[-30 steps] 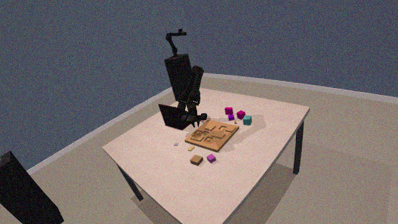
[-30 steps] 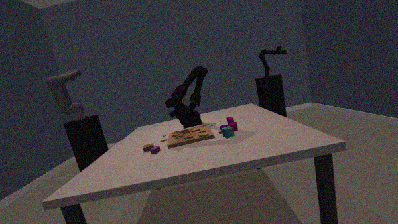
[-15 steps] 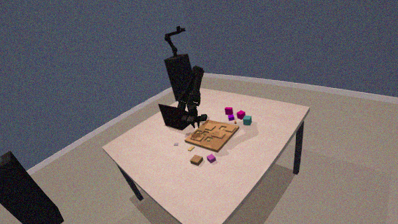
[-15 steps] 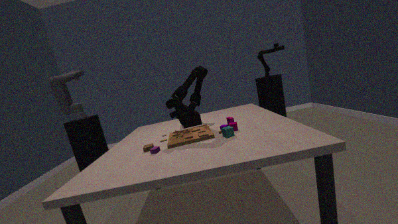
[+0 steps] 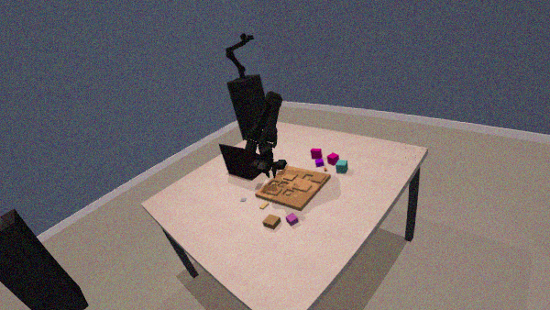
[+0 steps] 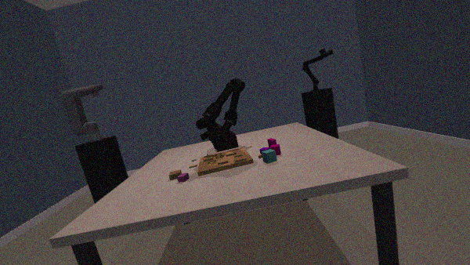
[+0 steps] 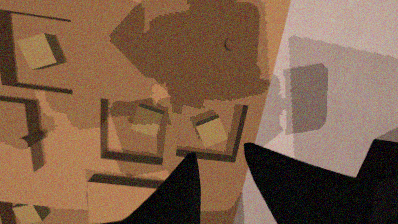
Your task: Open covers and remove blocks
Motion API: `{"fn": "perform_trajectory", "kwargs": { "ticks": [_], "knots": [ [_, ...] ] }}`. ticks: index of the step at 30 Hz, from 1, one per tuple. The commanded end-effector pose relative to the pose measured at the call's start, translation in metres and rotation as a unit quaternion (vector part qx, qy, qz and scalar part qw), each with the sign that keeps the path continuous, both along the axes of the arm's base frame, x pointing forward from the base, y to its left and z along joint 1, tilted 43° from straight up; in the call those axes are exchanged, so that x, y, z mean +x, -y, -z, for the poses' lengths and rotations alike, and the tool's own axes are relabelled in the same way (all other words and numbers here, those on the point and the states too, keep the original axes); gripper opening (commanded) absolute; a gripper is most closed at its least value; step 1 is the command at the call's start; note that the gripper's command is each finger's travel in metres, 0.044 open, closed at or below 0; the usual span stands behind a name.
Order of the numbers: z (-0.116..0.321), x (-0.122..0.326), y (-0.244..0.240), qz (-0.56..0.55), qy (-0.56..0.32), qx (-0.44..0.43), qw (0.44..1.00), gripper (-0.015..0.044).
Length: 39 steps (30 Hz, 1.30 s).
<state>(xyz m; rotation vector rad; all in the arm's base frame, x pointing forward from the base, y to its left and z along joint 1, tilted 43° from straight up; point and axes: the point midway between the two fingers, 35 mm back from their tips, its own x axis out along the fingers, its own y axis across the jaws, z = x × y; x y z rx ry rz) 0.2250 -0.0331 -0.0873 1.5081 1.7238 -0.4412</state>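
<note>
Pale tbl (image 5: 367,147) (image 6: 282,180): puzzle brd (image 5: 300,204) (image 6: 223,168) (image 7: 210,200), teal blk (image 5: 342,166) (image 6: 269,156), tan blk (image 5: 271,221) (image 6: 175,175) w/ purple blk (image 5: 291,219) (image 6: 182,177) just beside.

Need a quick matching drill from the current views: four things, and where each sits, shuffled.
1. teal block
2. small purple-pink block
3. puzzle board
4. gripper

A. lies under the fingers in the wrist view
B. on the table, right beside the brown block
C. above the work, fingers apart
D. on the table, near the magenta blocks

Pairs: 1-D, 2-B, 3-A, 4-C
</note>
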Motion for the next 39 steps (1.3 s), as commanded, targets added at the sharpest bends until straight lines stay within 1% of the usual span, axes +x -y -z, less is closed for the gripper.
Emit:
{"fn": "perform_trajectory", "kwargs": {
  "ticks": [1,12,39],
  "knots": [
    [0.001,0.001,-0.002,-0.013,0.015,0.001,1.000,0.0144],
    [0.006,0.000,-0.007,-0.075,0.070,0.000,0.995,0.0144],
    [0.013,0.000,-0.014,-0.076,0.071,0.000,0.995,0.0144]
  ]
}}
